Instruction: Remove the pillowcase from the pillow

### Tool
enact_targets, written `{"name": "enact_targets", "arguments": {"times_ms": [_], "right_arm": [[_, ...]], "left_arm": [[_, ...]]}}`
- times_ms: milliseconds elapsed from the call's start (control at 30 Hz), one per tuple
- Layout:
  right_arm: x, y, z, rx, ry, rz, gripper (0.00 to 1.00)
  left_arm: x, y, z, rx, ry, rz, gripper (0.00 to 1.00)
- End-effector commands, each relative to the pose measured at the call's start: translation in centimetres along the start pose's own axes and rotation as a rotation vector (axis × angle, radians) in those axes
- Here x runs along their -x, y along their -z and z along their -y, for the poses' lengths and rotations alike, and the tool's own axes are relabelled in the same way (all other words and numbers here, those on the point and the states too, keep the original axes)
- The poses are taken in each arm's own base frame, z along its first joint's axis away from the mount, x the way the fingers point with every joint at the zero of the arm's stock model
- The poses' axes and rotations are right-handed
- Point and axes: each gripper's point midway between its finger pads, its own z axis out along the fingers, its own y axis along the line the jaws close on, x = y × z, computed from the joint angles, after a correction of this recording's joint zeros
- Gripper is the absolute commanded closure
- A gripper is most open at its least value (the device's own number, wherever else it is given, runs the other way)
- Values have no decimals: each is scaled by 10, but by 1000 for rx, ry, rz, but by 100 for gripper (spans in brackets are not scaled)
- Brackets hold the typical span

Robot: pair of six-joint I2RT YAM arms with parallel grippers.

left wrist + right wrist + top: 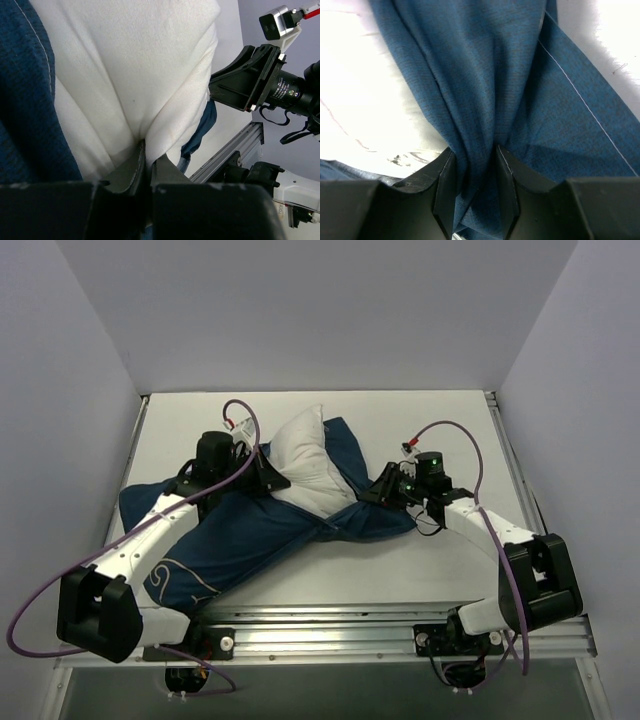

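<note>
Setting: white table (430, 570), pale grey walls (320, 310).
Items: one white pillow (305, 455), partly out of one navy pillowcase (240, 540), mid-table.
My grippers, two: left gripper (147, 150) pinched on pillow cloth, the grip plain in its wrist view and the top view; right gripper (472, 155) clamped on bunched pillowcase.
Top view alone shows the cream drawing (185, 580).

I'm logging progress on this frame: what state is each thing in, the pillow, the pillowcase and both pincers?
pillow: partly bared, far end out of the pillowcase, pinched.
pillowcase: partly off, rumpled, covering the pillow's near part.
left pincer: shut on the pillow.
right pincer: shut on the pillowcase.
</note>
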Motion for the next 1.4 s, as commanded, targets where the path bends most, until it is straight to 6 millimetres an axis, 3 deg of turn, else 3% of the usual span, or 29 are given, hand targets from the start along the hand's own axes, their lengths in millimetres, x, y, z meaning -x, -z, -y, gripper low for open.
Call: {"name": "enact_targets", "arguments": {"times_ms": [0,67,133,233,333,433,500,633,800,833,900,933,1067,1167,1267,1367], "right_arm": [[22,48,133,-533,-43,154,100],[26,56,135,-568,-51,172,100],[26,67,148,-641,-82,178,100],[24,72,157,-662,-128,169,100],[25,70,152,-635,-103,161,100],[32,64,133,-561,-49,161,100],[31,57,114,-516,5,149,100],[45,55,58,-450,111,195,96],[49,54,-2,-382,179,254,76],[39,48,-21,-347,211,238,73],[42,47,-40,-356,229,276,65],[30,39,-54,-341,258,252,62],[16,23,-74,-368,279,245,51],[9,10,-83,-374,277,240,48],[6,-2,-76,-422,278,242,48],[-2,-13,-53,-490,278,222,48]], "left_arm": [[61,40,-53,201,18,236,98],[67,45,-55,209,18,253,98],[74,52,-55,213,19,271,98],[84,59,-42,175,21,293,98],[92,61,-22,103,33,318,98],[99,57,-2,54,15,340,98],[93,45,7,53,-18,309,98],[77,20,22,21,-26,260,98],[63,-7,38,6,-35,223,98],[63,-9,38,10,-31,224,98],[64,-14,40,11,-24,227,98],[62,-16,43,7,-27,222,98],[59,-24,52,-3,-41,212,98],[58,-27,56,-4,-47,208,98],[56,-30,57,-3,-49,202,98],[56,-30,56,0,-54,201,98]]}}
